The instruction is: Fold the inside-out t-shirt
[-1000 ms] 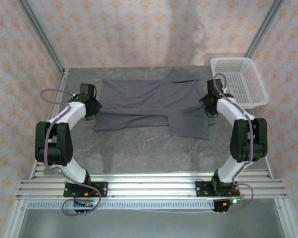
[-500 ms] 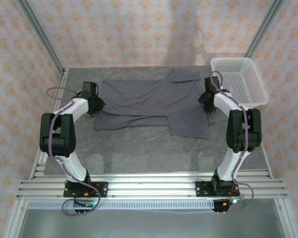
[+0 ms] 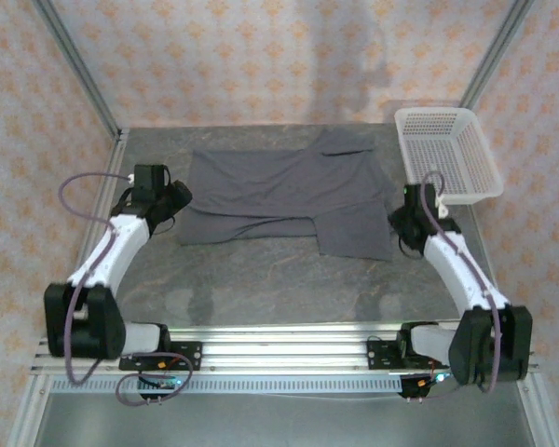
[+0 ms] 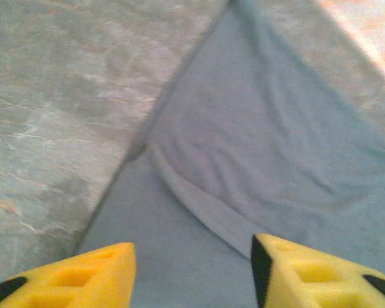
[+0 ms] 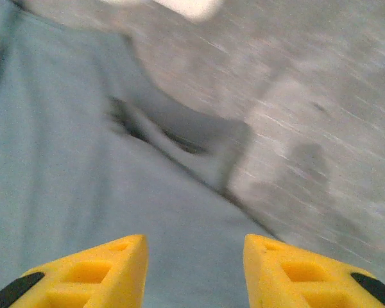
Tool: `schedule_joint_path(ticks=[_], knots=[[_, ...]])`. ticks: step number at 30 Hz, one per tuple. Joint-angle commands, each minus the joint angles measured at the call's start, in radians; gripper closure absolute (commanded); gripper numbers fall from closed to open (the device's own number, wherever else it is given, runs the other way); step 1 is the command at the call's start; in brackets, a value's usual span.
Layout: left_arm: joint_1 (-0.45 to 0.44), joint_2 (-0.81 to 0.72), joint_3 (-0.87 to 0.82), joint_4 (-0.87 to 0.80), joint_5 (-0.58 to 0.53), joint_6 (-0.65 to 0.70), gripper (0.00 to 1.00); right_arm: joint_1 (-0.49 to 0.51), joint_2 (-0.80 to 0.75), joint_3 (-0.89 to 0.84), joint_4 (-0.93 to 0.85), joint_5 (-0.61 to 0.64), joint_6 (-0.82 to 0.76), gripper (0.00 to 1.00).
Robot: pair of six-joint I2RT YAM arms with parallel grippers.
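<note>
T-shirt [image 3: 289, 186] spread on table [image 3: 261, 270]; basket [image 3: 447, 149] right, far corner.

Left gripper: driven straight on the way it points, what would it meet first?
Probably the grey t-shirt: its folded edge lies right ahead of the left gripper, though depth is unclear.

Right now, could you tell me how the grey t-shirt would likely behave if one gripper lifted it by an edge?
The t-shirt would probably hang limp and sag, since it lies flat with soft creases and one layer folded over another. It looks thin, so it is likely light. If pushed, it would probably bunch up on the table rather than slide as one piece.
</note>
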Motion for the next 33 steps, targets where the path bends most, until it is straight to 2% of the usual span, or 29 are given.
schedule_joint_path(ticks=[1,5,13,16,17,19,22,28,30,33], knots=[[-0.093,-0.121,-0.036,-0.068,0.030,0.039,0.44,-0.006,-0.017,-0.113,-0.017,0.001,-0.024,0.56],[-0.187,-0.197,-0.054,-0.135,0.031,0.052,0.41,-0.006,0.085,-0.108,-0.027,-0.074,-0.097,0.58],[-0.260,-0.213,-0.053,-0.195,0.120,0.137,0.40,-0.006,0.250,-0.070,0.073,-0.139,-0.096,0.60],[-0.282,-0.211,-0.035,-0.238,0.144,0.168,0.35,-0.006,0.310,-0.046,0.081,-0.144,-0.092,0.61],[-0.289,-0.211,-0.030,-0.249,0.151,0.174,0.32,-0.006,0.328,-0.037,0.082,-0.146,-0.087,0.64],[-0.305,-0.212,-0.025,-0.267,0.161,0.189,0.26,-0.006,0.352,-0.021,0.085,-0.159,-0.079,0.82],[-0.329,-0.215,-0.026,-0.291,0.156,0.203,0.24,-0.006,0.345,0.008,0.073,-0.185,-0.073,0.98],[-0.354,-0.224,-0.050,-0.262,0.146,0.180,0.24,0.010,0.294,0.149,0.043,-0.265,-0.032,1.00],[-0.356,-0.218,-0.052,-0.248,0.142,0.168,0.24,0.021,0.321,0.233,0.047,-0.275,-0.006,1.00],[-0.362,-0.205,-0.054,-0.238,0.133,0.161,0.24,0.023,0.445,0.416,0.034,-0.254,0.039,1.00]])
